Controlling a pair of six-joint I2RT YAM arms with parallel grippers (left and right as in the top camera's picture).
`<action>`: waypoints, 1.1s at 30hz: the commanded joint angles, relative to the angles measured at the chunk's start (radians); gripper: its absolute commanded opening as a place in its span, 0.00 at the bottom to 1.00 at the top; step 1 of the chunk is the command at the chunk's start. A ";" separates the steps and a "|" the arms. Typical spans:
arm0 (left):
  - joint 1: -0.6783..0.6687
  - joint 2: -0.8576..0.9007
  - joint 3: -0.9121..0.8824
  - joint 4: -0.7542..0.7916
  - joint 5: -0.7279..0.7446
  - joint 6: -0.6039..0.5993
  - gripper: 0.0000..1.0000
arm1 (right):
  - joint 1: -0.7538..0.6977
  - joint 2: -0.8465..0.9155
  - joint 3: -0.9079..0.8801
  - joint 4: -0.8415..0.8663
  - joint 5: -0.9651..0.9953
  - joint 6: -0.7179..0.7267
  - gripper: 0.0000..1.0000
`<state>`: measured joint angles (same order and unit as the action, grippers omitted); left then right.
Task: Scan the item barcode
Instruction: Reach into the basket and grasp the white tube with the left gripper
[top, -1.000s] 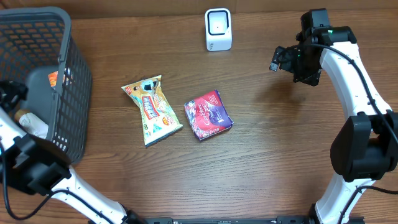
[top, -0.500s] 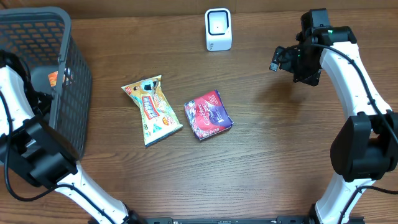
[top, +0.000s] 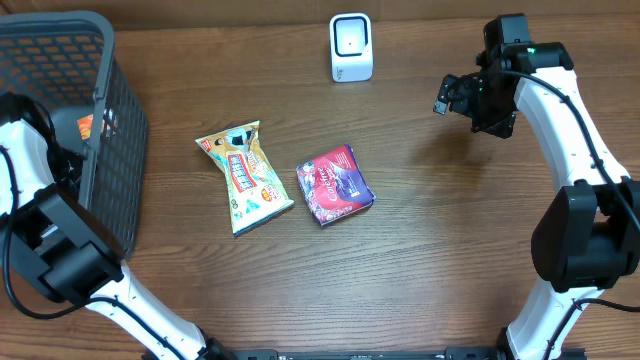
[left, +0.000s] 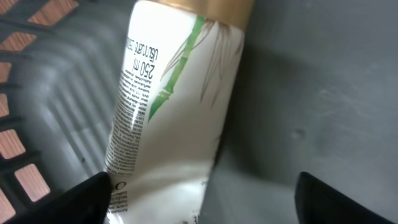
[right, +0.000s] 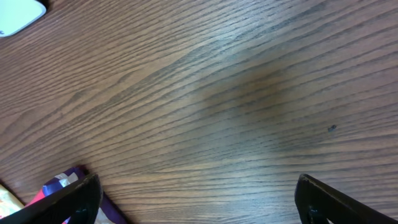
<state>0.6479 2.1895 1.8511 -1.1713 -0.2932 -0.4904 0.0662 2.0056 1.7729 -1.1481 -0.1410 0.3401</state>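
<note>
A white bottle (left: 168, 118) with a green bamboo print and a gold cap lies on the floor of the grey basket (left: 311, 93). My left gripper (left: 199, 205) hangs close over it, jaws open. The bottle's lower end lies between the fingers, against the left fingertip (left: 87, 199). From overhead, the left arm (top: 25, 160) reaches down into the basket (top: 110, 110) and its gripper is hidden there. The white scanner (top: 351, 47) stands at the back of the table. My right gripper (top: 447, 96) hovers open over bare wood to the right of the scanner, holding nothing.
A yellow snack bag (top: 243, 176) and a red and purple packet (top: 334, 185) lie flat mid-table. The packet's corner (right: 62, 183) and the scanner's edge (right: 15, 15) show in the right wrist view. An orange item (top: 85, 126) lies inside the basket.
The left arm has come down over the bottle. The right arm has not moved.
</note>
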 joint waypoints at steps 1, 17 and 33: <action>-0.007 0.002 -0.064 0.019 0.055 0.008 0.79 | 0.000 -0.027 0.028 0.002 0.006 0.005 1.00; -0.006 0.000 0.114 -0.109 0.014 -0.001 0.82 | 0.000 -0.027 0.028 0.002 0.006 0.005 1.00; 0.055 0.000 -0.024 -0.105 -0.182 -0.123 0.85 | 0.000 -0.027 0.028 0.002 0.006 0.005 1.00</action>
<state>0.6834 2.1887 1.8923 -1.3071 -0.4385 -0.5800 0.0662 2.0056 1.7729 -1.1488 -0.1413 0.3405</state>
